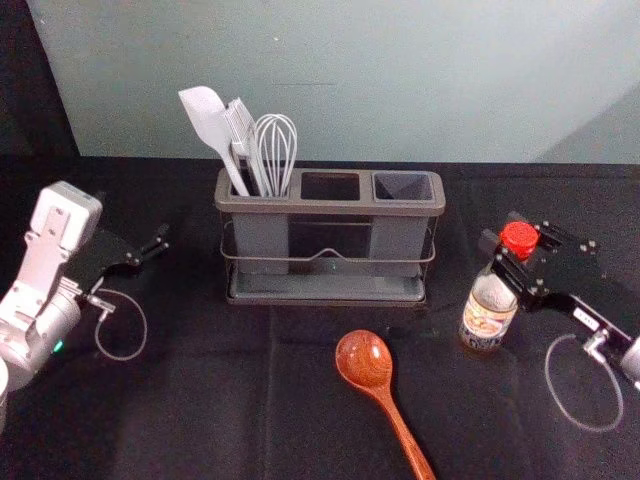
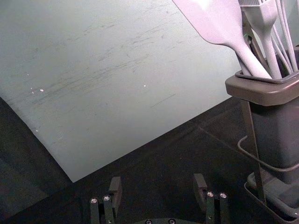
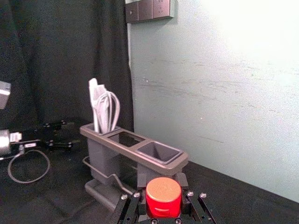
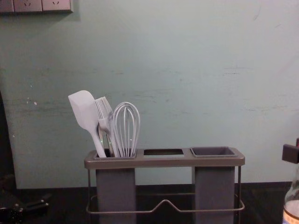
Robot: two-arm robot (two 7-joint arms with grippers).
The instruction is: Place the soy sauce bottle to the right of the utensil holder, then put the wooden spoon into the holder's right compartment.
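Right tool (image 1: pixel 503 232) gripping soy sauce bottle (image 1: pixel 487 310) below red cap (image 1: pixel 519 238), right of utensil holder (image 1: pixel 328 208), left tool (image 1: pixel 161 241) open at holder's left, wooden spoon (image 1: pixel 364 360) on worktop (image 1: pixel 220 400) before holder.

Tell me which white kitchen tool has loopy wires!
The whisk, nearest the middle opening of the holder. The spatula has a flat head and the brush straight bristles.
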